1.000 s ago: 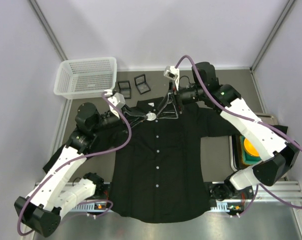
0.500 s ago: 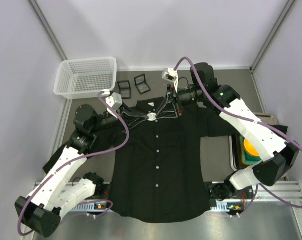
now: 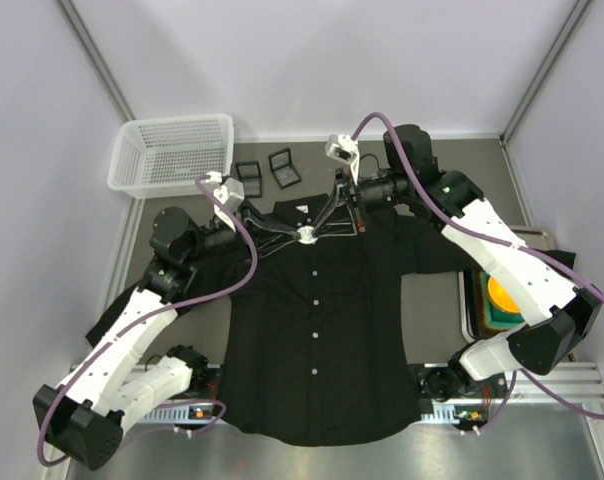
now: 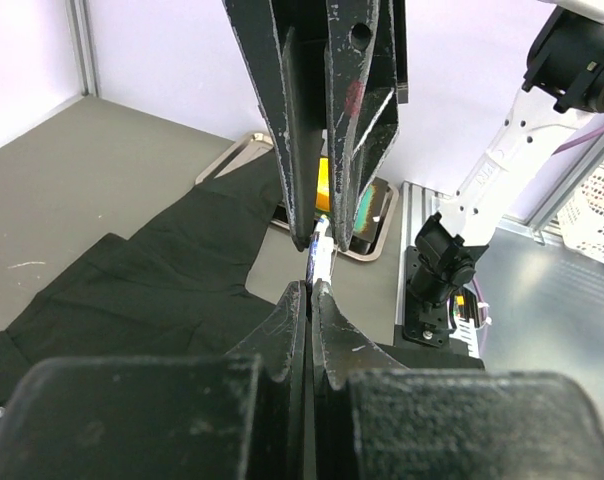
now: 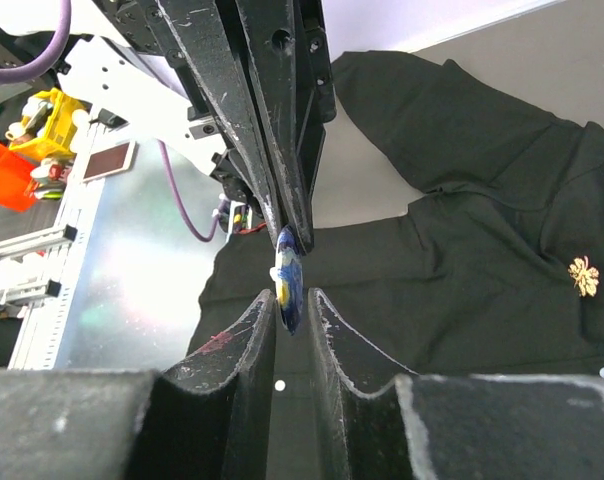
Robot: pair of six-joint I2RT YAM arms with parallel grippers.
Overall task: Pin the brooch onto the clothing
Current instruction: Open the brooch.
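left gripper (image 4: pixel 311 292): pressed together on the brooch (image 5: pixel 287 275), pinching one end. I hold it edge-on and up off the cloth so the other arm can get at it.
right gripper (image 5: pixel 292 298): fingers flank the brooch's free end with a narrow gap. I can't tell whether the pads touch it.
why two grips: my read is that one arm steadies the body while the other works the clasp. One gripper alone can't open a pin.
brooch: in the air between both tool tips, over the collar end of the shirt (image 3: pixel 282 340), not on the fabric. Its face is blue, white and yellow.
shirt: flat, front up, sleeves spread, collar to the far side. That gives me a level target right under the meeting point.
gold mark (image 5: pixel 583 275): small flower shape on the cloth. Could be a pin or embroidery, can't tell.
counts: 2 arms, 1 brooch held, 1 shirt, at least 4 white buttons (image 3: pixel 314 337) showing.
counts, off-task: 1 white basket (image 3: pixel 172 152), 2 black cases (image 3: pixel 285 166) beside it, 1 tray (image 3: pixel 469 300) on the right of the table (image 3: pixel 432 300).
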